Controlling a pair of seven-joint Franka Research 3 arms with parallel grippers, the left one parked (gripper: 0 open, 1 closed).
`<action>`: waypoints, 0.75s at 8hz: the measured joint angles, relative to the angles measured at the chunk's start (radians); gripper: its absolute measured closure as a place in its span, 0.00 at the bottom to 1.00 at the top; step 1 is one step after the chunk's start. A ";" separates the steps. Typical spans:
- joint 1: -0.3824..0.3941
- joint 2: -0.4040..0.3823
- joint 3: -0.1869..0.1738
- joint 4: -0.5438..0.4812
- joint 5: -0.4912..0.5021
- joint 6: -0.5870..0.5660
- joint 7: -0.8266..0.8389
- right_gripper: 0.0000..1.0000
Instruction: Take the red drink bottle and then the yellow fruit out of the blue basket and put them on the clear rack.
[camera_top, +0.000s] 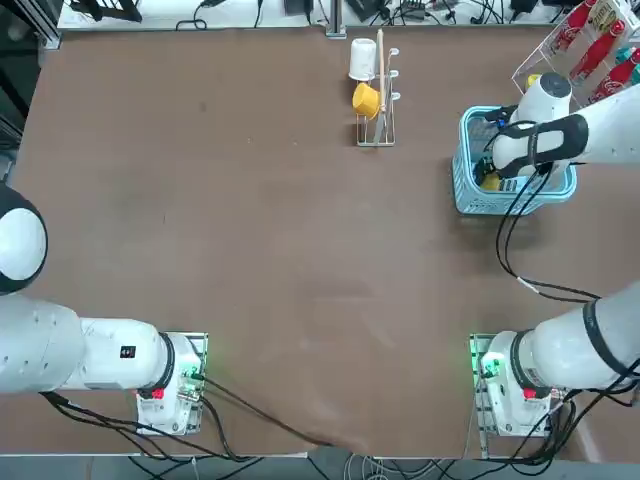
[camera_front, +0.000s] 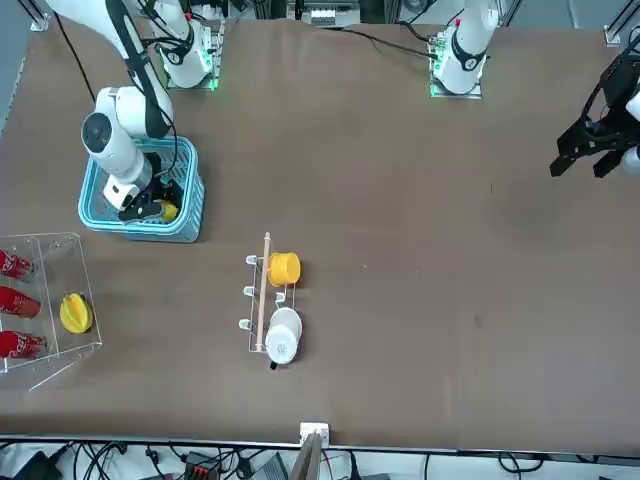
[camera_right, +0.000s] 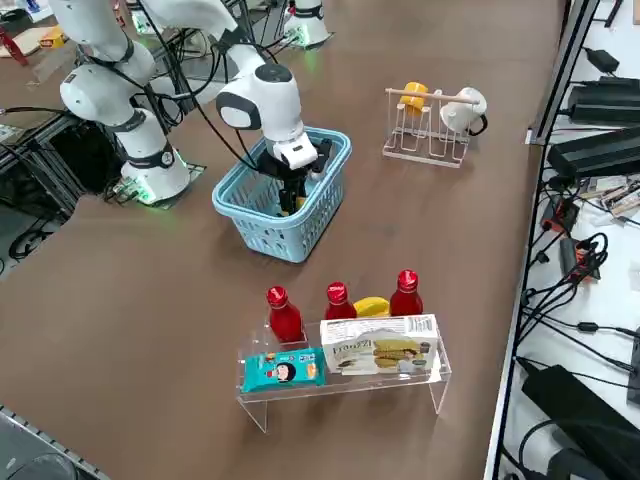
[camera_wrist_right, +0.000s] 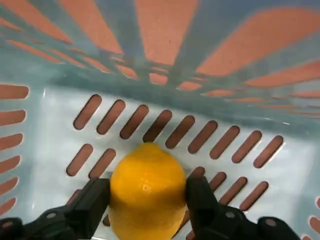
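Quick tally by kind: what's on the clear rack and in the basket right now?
Red bottles on the rack: 3
Yellow fruit: 2, one on the rack, one in the basket between the right end effector fingers
Snack packs: 2
Total: 7

Robotics lab, by the look of it. Two white arms bolted to mount plates w/ green LEDs along one edge of a big brown table (camera_top: 300, 250); right arm (camera_top: 570, 350) trails loose black cables (camera_top: 520, 250) across the surface. More cable bundles, power bricks (camera_right: 600, 150) and what's prob. aluminium framing sit past the table's edges. Props are staged, not lived-in: clear rack (camera_right: 345, 385) of snacks and bottles at one corner, wire cup stand (camera_top: 377, 110) near the far edge.
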 joint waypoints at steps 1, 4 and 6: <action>0.000 0.000 0.000 0.001 0.000 0.000 0.000 0.13; -0.001 -0.027 0.000 0.017 0.000 -0.031 0.000 0.13; -0.001 -0.110 -0.003 0.060 0.000 -0.166 0.000 0.13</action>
